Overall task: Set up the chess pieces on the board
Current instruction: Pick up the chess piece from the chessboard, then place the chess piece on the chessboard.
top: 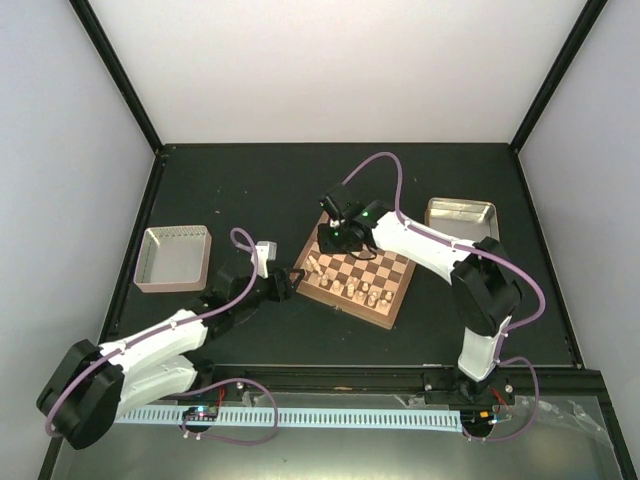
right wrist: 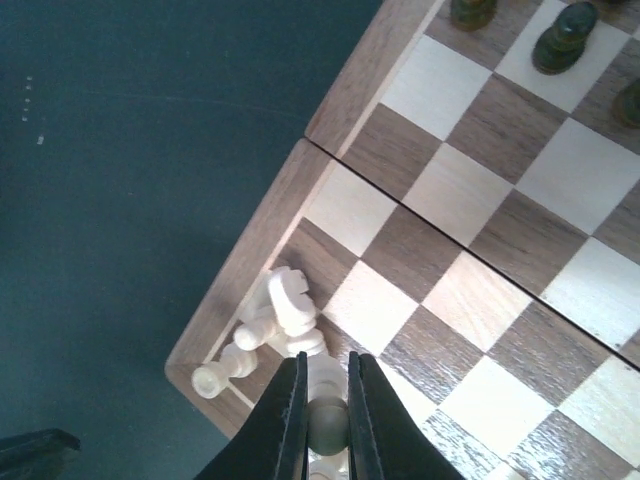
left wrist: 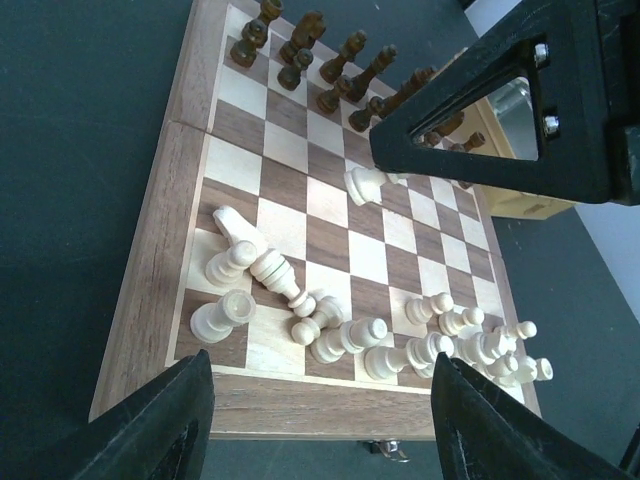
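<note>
The board (top: 385, 270) lies at mid-table, also seen as the board (left wrist: 150, 300) and the board (right wrist: 470, 200). Dark chess pieces (left wrist: 320, 60) stand along its far rows. Cream chess pieces (left wrist: 440, 345) crowd the near rows, and several lie toppled at the near left corner (left wrist: 265, 265). My right gripper (right wrist: 326, 356) is shut on a cream pawn (right wrist: 328, 425) by its round head, above the toppled cream knight (right wrist: 290, 300). The left wrist view shows that cream pawn (left wrist: 365, 185) hanging over the board. My left gripper (left wrist: 320, 440) stands open at the board's near edge, holding nothing.
A pale plastic basket sits left of the board. A metal tray (top: 460, 213) sits at the back right. The right arm (top: 430, 245) reaches across the board's far side. A metal clasp (left wrist: 385, 452) sticks out of the board's near edge.
</note>
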Action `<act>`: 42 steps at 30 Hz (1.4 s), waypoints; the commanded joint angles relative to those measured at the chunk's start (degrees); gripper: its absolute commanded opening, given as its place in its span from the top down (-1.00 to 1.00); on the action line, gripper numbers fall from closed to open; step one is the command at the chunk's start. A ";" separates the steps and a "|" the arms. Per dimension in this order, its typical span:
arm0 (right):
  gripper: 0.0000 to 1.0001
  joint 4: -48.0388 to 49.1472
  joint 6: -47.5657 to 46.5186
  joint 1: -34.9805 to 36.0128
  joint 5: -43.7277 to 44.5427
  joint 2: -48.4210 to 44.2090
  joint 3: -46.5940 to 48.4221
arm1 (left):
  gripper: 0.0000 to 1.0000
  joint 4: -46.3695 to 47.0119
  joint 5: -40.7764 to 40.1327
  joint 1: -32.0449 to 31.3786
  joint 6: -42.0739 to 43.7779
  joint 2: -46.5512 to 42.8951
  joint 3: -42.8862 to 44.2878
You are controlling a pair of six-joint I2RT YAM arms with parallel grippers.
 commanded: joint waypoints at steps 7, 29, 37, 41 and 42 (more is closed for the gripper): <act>0.85 -8.73 -8.33 -0.34 7.67 0.42 -1.80 | -0.18 -1.12 -0.45 0.53 -0.45 1.50 3.28; 0.71 -12.52 -13.54 0.65 0.69 5.59 -1.15 | -0.17 -1.25 -0.71 0.59 0.61 3.54 4.12; 0.41 -13.95 -13.02 0.60 0.78 4.53 0.89 | -0.17 -1.33 -0.66 0.74 0.90 3.75 4.19; 0.38 -13.84 -12.15 0.65 1.65 3.69 2.97 | -0.17 -1.90 -1.52 0.69 0.81 2.93 4.12; 0.37 -13.73 -12.10 0.66 1.88 3.90 3.79 | -0.17 -2.33 -2.00 0.73 0.71 2.26 4.08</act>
